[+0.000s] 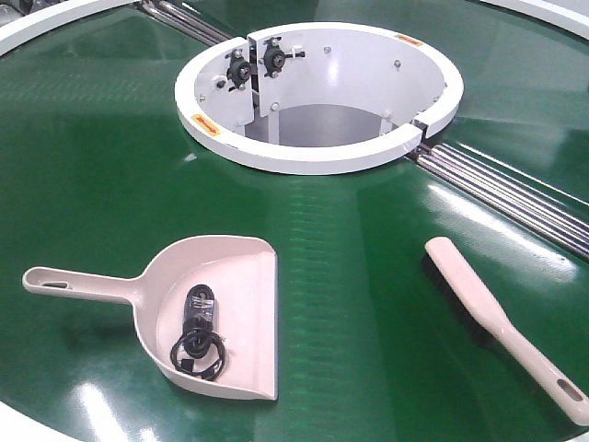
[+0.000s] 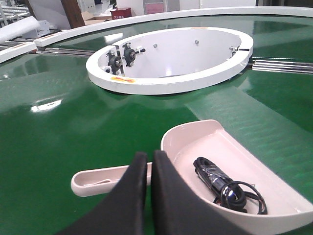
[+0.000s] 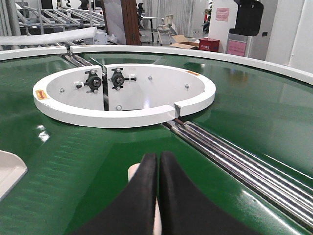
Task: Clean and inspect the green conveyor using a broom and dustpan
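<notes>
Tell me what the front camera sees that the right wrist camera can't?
Only the front view shows the whole dustpan with a coiled black cable inside, and the full broom. Only the right wrist view shows the right gripper, fingers together, and the room beyond. Both show the green conveyor, its white ring opening and the metal rollers.

Factory floor: green conveyor (image 3: 254, 122), metal rollers (image 3: 234, 156), roller racks (image 3: 49, 17), cardboard boxes (image 3: 183, 41).
</notes>
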